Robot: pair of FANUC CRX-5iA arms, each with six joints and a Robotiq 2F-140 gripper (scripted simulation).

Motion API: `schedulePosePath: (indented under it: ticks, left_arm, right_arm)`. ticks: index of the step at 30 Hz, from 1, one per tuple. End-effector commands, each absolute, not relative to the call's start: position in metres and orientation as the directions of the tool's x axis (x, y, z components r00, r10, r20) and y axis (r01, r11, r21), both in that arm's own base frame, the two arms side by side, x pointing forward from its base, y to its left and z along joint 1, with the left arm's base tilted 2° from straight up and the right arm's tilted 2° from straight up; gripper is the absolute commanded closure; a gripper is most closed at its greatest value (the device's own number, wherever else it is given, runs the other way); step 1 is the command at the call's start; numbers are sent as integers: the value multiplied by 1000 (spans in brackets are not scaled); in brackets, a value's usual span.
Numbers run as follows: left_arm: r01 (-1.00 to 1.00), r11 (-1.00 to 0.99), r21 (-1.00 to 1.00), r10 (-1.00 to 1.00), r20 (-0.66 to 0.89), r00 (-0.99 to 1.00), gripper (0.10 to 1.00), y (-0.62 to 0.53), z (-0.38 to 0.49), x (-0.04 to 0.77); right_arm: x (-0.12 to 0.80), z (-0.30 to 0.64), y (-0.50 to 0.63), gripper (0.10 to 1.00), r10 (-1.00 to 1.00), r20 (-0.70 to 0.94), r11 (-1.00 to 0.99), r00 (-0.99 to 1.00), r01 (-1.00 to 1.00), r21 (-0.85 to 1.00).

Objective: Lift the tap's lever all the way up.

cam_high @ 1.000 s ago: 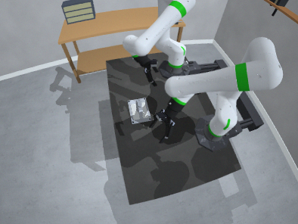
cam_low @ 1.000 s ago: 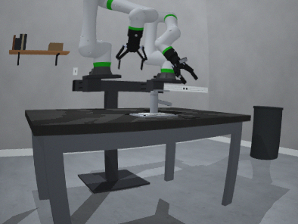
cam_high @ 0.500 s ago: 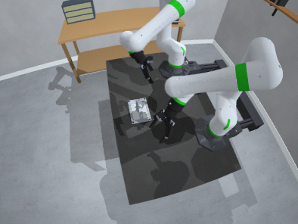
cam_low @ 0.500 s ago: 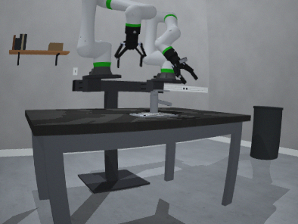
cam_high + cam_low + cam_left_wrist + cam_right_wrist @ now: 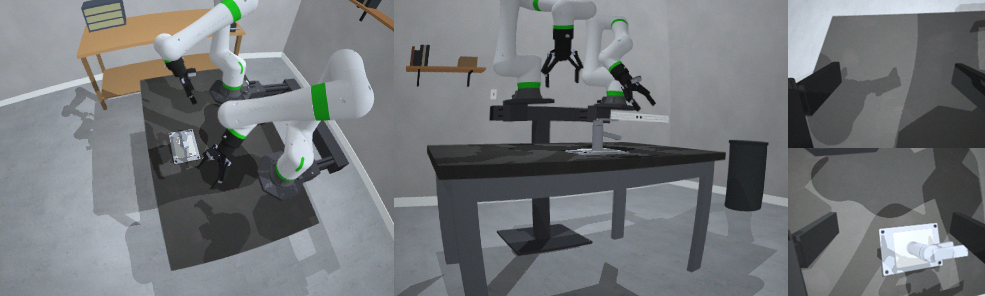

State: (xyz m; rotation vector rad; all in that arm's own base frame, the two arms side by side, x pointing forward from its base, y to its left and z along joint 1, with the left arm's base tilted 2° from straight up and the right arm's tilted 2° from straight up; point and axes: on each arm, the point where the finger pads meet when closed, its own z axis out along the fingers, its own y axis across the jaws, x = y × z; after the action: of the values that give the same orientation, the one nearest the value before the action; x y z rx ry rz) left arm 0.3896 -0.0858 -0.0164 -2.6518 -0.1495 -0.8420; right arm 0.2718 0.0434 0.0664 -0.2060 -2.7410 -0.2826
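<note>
Right, your right gripper (image 5: 192, 100) (image 5: 562, 81) (image 5: 894, 222) has its fingers wide apart, above the table (image 5: 187, 225) (image 5: 514, 160) and clear of the tap (image 5: 185, 146) (image 5: 597, 136) (image 5: 915, 249), which stands upright, below and right of centre in its wrist view. Your left gripper (image 5: 207, 177) (image 5: 645, 106) (image 5: 896, 73) is spread too.

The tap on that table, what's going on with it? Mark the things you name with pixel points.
Nobody is handling the tap (image 5: 185, 146) (image 5: 597, 136) (image 5: 915, 248) at this moment. Two robot arms are over the table, and the right gripper (image 5: 192, 97) (image 5: 563, 82) (image 5: 894, 222) is open above it, its camera facing the tap. The left gripper (image 5: 208, 177) (image 5: 646, 106) (image 5: 896, 73) is open too, off to one side. Neither holds anything.
</note>
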Motion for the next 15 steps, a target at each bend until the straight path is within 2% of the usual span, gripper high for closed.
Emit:
schedulePosePath:
  ticks: [1,15]
  left_arm:
    - [204,-932,-299,-6,577,817,98,-86,-16,390]
    - [204,-932,-299,-6,577,817,98,-86,-16,390]
  right_arm:
    - [280,71,32,98,63,361,970,-930,143,199]
    - [311,91,-32,98,-126,229,957,-965,-57,283]
